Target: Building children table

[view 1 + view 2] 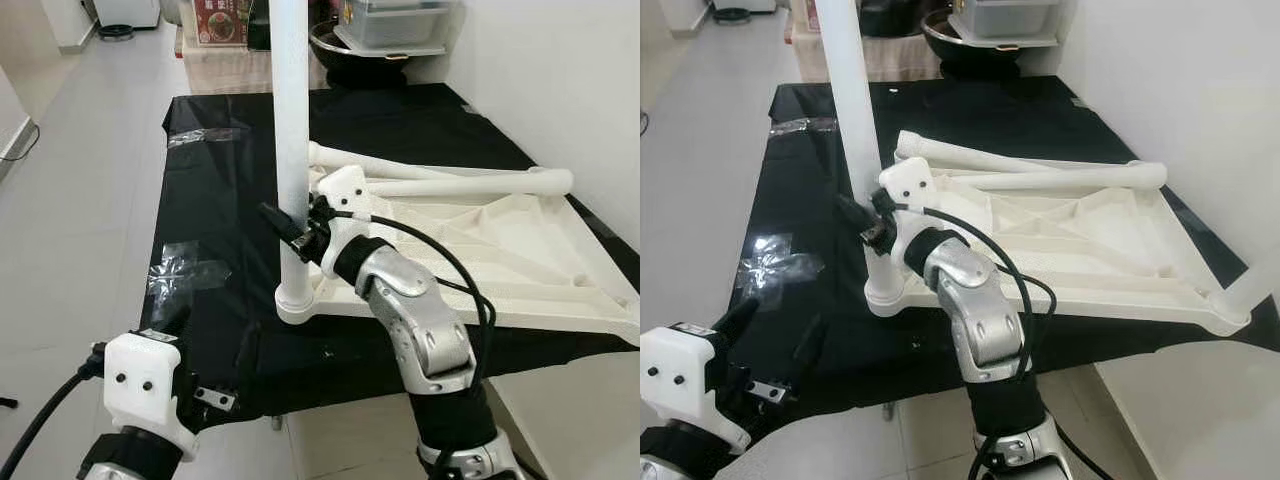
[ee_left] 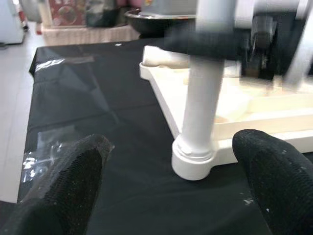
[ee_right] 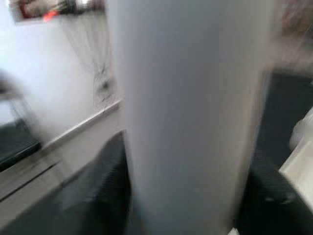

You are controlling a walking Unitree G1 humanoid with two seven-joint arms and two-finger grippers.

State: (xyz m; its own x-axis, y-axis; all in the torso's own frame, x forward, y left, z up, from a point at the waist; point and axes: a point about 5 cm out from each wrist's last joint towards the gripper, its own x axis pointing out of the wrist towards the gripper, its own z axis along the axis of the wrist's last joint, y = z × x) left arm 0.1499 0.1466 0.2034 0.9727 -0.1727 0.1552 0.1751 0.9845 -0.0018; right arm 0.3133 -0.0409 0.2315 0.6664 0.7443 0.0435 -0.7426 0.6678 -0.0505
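Note:
A white children's table top [image 1: 520, 260] lies upside down on a black-covered table [image 1: 230, 200]. One white leg [image 1: 292, 150] stands upright in its near-left corner socket [image 1: 297, 300]. My right gripper [image 1: 290, 225] is shut on this leg a little above the socket; in the right wrist view the leg [image 3: 186, 117] sits between the black fingers [image 3: 107, 186]. Two more legs [image 1: 470, 183] lie loose across the far side of the top. My left gripper [image 1: 775, 330] is open, low at the front-left table edge, and points toward the socket [image 2: 193, 156] from a distance.
Strips of clear tape are stuck on the black cover left of the socket, and another [image 1: 205, 135] lies farther back. A white wall [image 1: 560, 80] runs along the right. A dark bowl and a grey bin [image 1: 385, 30] stand behind the table. Open floor [image 1: 80, 200] is on the left.

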